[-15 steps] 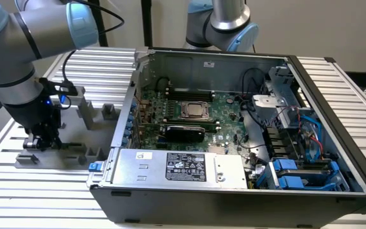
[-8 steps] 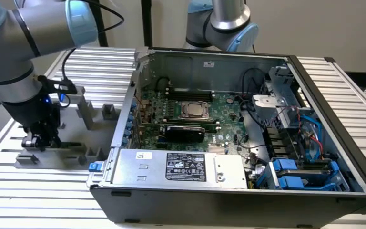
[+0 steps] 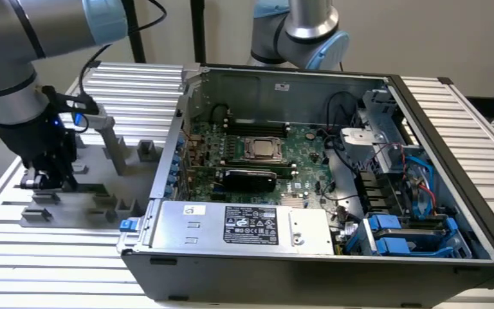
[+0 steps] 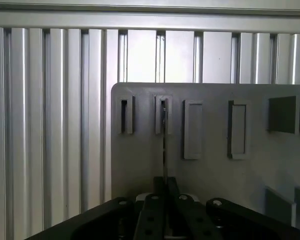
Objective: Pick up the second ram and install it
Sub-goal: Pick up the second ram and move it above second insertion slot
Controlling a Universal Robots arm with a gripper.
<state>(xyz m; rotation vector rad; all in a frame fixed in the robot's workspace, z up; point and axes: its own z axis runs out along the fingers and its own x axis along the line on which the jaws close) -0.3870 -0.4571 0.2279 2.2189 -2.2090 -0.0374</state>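
Black gripper (image 4: 165,197) links fill the foreground of the wrist view, and they are drawn in close on a thin stick seen edge-on: the second ram (image 4: 165,145). The fingers (image 4: 152,210) pinch it from both sides with no gap to spare. The stick runs straight out from the grip to a narrow slot (image 4: 163,115) in the grey fixture plate (image 4: 140,165), the second slot in from the plate's edge. I cannot tell whether its far end sits in that slot or hangs just clear of it.

From the exterior view, the arm reaches down at the exterior view's left and the gripper (image 3: 45,180) is low over the grey fixture (image 3: 67,215), which lies on the slatted aluminium table (image 3: 58,257). Just beside the fixture, toward the exterior view's right, stands the open computer case (image 3: 316,264). Inside it are the green motherboard (image 3: 303,145), the silver processor (image 3: 264,149) and, near it, a black expansion card (image 3: 247,178). The ram is well apart from the board.
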